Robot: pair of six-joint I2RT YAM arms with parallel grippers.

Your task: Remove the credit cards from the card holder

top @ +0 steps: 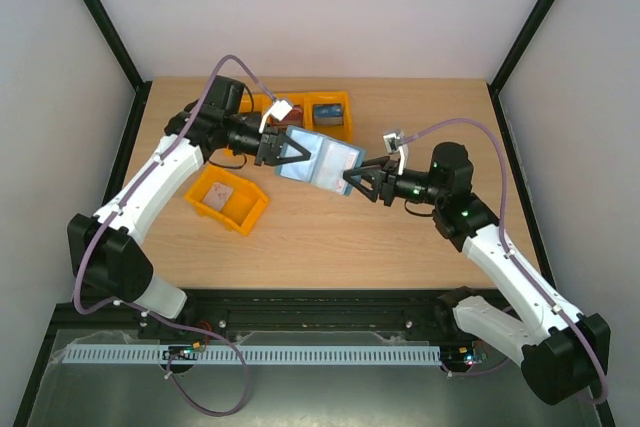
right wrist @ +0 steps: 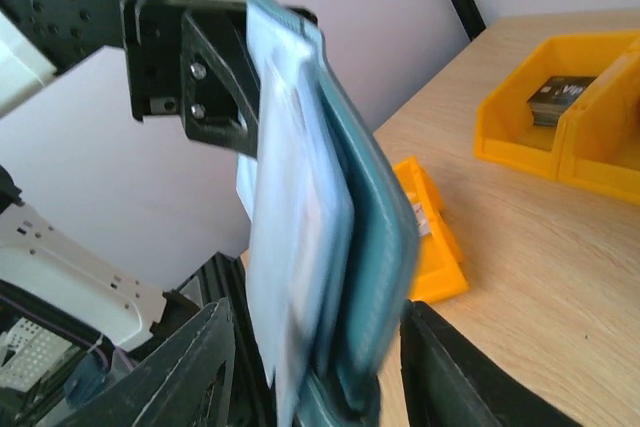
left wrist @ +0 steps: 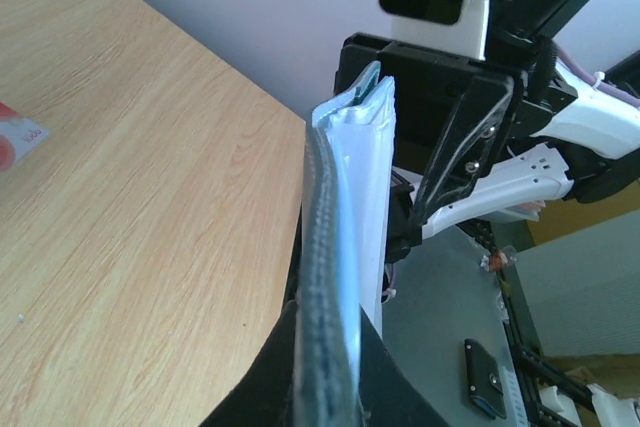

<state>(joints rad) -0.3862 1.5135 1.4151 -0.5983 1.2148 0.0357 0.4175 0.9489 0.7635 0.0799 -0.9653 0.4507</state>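
Note:
The teal-blue card holder (top: 320,162) hangs open in the air between both grippers, its light blue inside facing up. My left gripper (top: 283,155) is shut on its left end; in the left wrist view the holder (left wrist: 345,207) runs edge-on out of my closed fingers (left wrist: 400,397). My right gripper (top: 360,183) is open, with the holder's other end (right wrist: 340,227) between its spread fingers (right wrist: 190,367). A white card with a red mark (left wrist: 15,137) lies on the table. A pale card (top: 222,194) lies in the near orange bin (top: 245,212).
Three joined orange bins (top: 330,99) holding small items stand at the back of the table, behind the left arm. The near orange bin also shows in the right wrist view (right wrist: 440,267). A black wallet (left wrist: 485,379) lies on the grey surface below the table edge.

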